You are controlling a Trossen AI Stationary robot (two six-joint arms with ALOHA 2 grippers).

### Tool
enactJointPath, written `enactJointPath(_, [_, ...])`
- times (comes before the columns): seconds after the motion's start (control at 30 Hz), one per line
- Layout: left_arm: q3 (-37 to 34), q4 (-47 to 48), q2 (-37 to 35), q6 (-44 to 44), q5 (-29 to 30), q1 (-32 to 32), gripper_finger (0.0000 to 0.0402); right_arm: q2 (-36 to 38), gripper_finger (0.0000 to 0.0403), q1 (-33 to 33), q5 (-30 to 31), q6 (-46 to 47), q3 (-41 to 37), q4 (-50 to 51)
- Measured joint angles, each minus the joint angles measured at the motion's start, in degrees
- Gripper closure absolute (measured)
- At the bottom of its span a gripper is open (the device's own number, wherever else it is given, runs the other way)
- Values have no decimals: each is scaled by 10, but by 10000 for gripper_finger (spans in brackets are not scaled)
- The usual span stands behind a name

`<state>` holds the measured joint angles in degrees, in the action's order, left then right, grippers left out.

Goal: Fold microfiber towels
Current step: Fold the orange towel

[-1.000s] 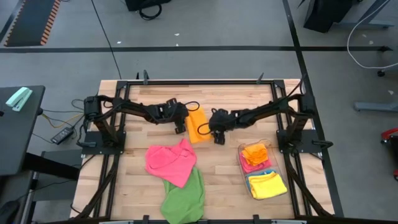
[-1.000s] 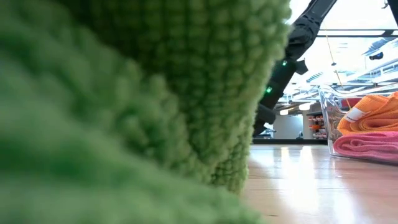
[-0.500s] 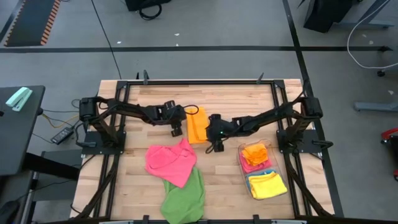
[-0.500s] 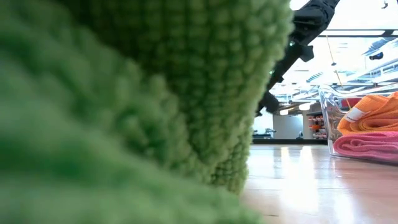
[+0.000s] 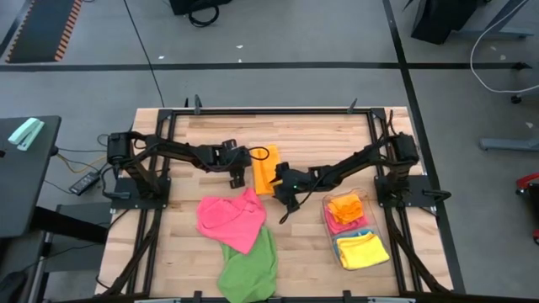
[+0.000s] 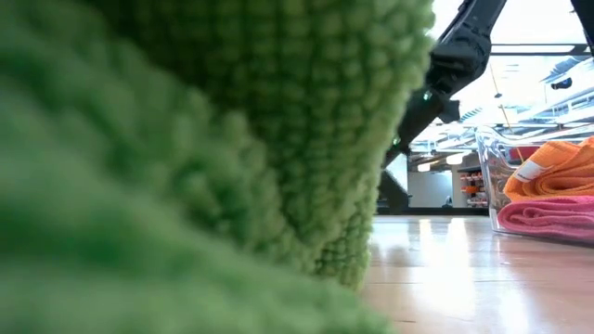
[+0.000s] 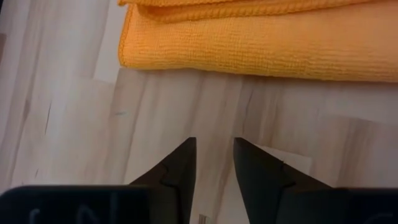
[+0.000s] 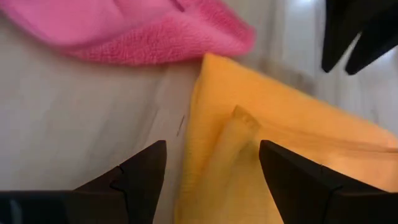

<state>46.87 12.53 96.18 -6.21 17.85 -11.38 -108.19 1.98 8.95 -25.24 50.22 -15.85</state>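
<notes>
Folded orange towel (image 5: 266, 168) lies flat on the wooden table (image 5: 185, 139), near the middle, between the two arms. Loose pink towel (image 5: 232, 220) sits nearer the front edge, crumpled; its front part overlaps a green towel (image 5: 250, 268) that reaches the table's front edge and fills most of the low view (image 6: 186, 167).

Left gripper (image 5: 238, 178) is just beside the orange towel's left edge, over bare wood. Left wrist view: fingers (image 7: 180, 168) narrowly parted, nothing between them, folded orange edge (image 7: 261, 37) ahead and clear of the tips. Released, holding nothing.

Right gripper (image 5: 282, 202) is at the orange towel's front right corner. Right wrist view: fingers (image 8: 146, 171) spread wide, orange cloth (image 8: 261, 155) lying in the gap below them, not pinched; pink towel (image 8: 137, 28) just beyond. Released.

Clear plastic bin (image 5: 376, 220) at the right front holds folded towels: orange (image 5: 345, 206) on pink (image 5: 338, 224) in one stack, yellow (image 5: 364, 251) on blue in the other. Low view shows a white tag (image 6: 530, 171) on the binned orange towel (image 6: 557, 167); print too small to read. No other writing readable.
</notes>
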Motion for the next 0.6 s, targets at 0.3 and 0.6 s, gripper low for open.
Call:
enactJointPath(0.3, [0, 9, -1, 10, 0, 0, 288, -30, 145, -17, 33, -11, 2, -44])
enactJointPath(0.6, [0, 11, -5, 11, -1, 3, 294, -35, 284, -42, -23, -9, 2, -28])
